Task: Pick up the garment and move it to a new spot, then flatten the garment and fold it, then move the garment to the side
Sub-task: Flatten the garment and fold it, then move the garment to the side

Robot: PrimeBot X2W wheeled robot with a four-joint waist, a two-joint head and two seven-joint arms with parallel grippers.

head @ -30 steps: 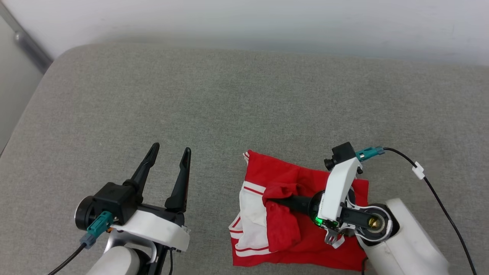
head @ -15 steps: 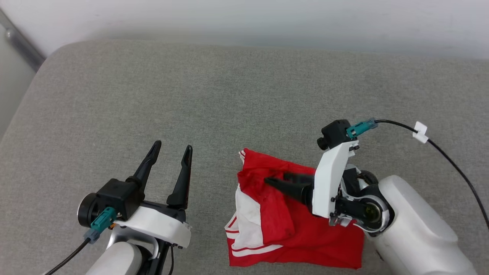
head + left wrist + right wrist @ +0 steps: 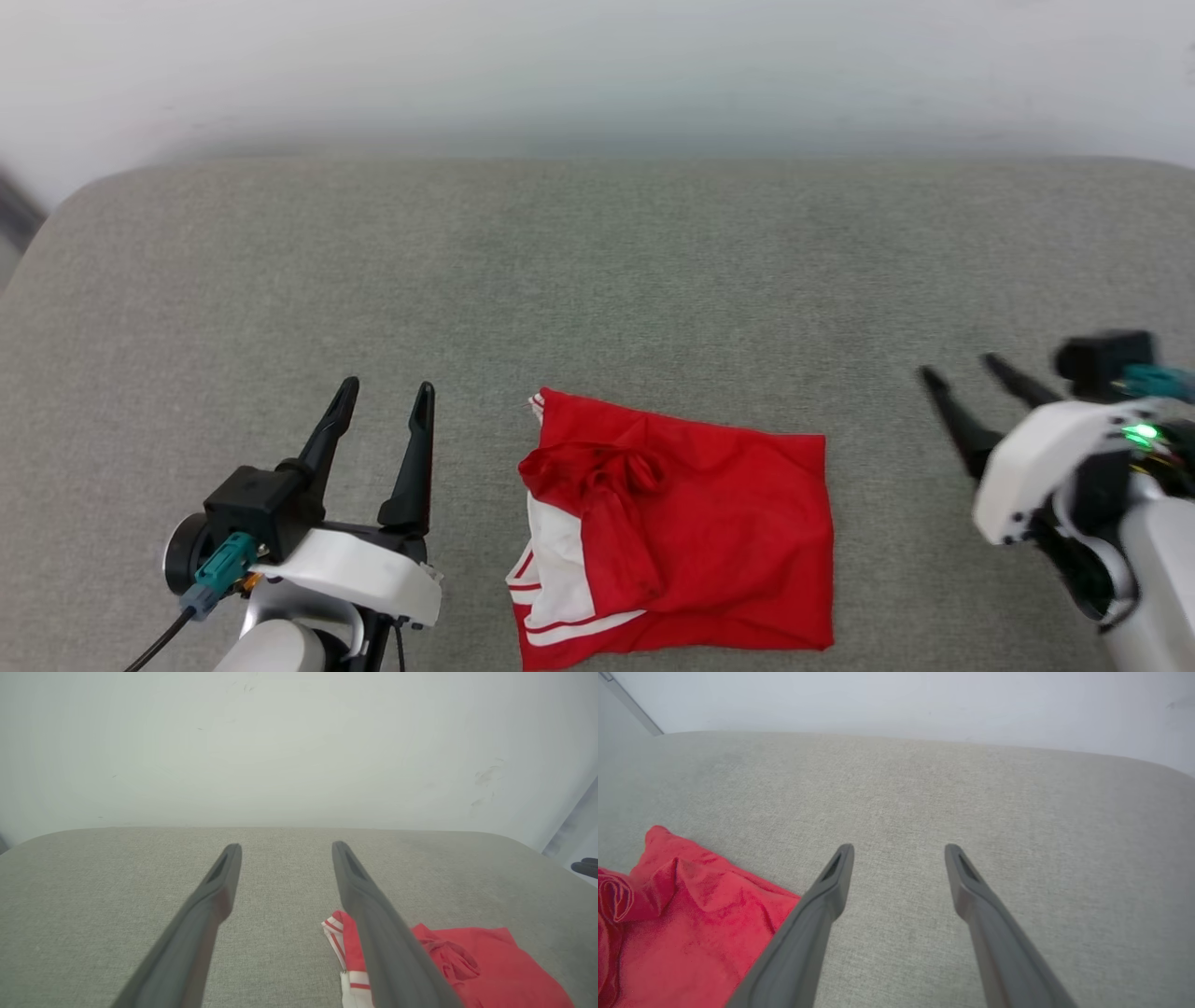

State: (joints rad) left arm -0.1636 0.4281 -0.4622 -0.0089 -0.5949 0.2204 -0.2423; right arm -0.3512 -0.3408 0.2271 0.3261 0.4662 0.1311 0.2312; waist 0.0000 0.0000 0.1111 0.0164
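Head view: the red shirt [image 3: 709,523] lies folded in a rough rectangle at the near edge of the grey padded bench [image 3: 597,261], with a crumpled bunch and a white sleeve panel on its left side. Just left of it is the left gripper [image 3: 387,387], jaws apart. Well to its right is the right gripper [image 3: 957,369], jaws apart and holding nothing.

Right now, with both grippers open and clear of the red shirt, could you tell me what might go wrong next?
1. The garment has a bunched wad near its left edge, beside the white sleeve panel; sliding it aside may drag that wad and loosen the fold.
2. The left gripper and right gripper stand open beside it; a pinch on the top layer alone could peel the fold apart.
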